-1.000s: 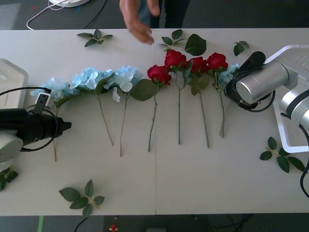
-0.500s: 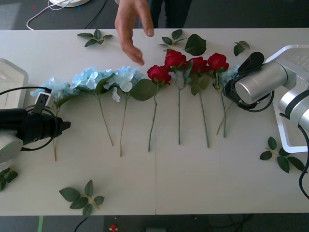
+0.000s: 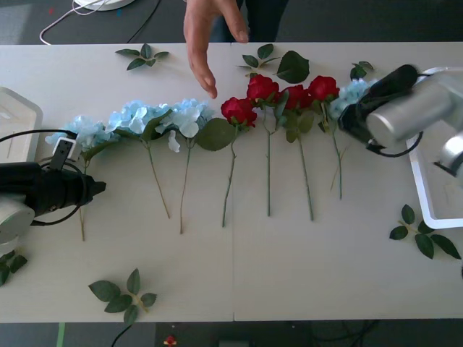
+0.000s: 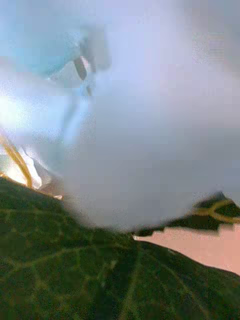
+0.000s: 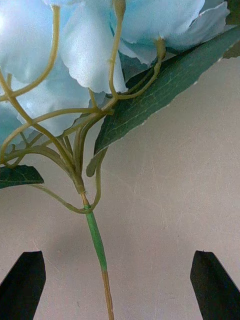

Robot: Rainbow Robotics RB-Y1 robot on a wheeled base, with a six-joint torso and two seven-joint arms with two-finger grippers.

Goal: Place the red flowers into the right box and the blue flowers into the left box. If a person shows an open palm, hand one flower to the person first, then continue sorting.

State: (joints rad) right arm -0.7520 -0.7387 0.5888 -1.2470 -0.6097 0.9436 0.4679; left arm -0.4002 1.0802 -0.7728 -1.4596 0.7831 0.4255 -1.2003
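Several red flowers [image 3: 262, 87] lie in a row at the table's middle, stems toward me. Three blue flowers [image 3: 134, 116] lie left of them. The leftmost one's stem [image 5: 96, 240] runs between the open fingers of my left gripper [image 3: 98, 189] [image 5: 120, 285], untouched. Another blue flower [image 3: 352, 92] [image 4: 45, 45] hangs at my right gripper [image 3: 349, 116], which is shut on it, its leaf [image 4: 100, 270] pressed close. A person's hand [image 3: 205, 40] reaches over the far edge, fingers spread. The left box [image 3: 16, 108] and the right box [image 3: 419, 181] sit at the table's ends.
Loose green leaf sprigs lie at the far edge [image 3: 142, 56] [image 3: 283, 63], near the front left [image 3: 124, 293] and beside the right box [image 3: 419, 235]. A white cable [image 3: 87, 9] lies beyond the table.
My right arm has swung up and to the right, and the blue flower and its stem have shifted with it. The person's hand has come lower over the table. My left arm has stayed still.
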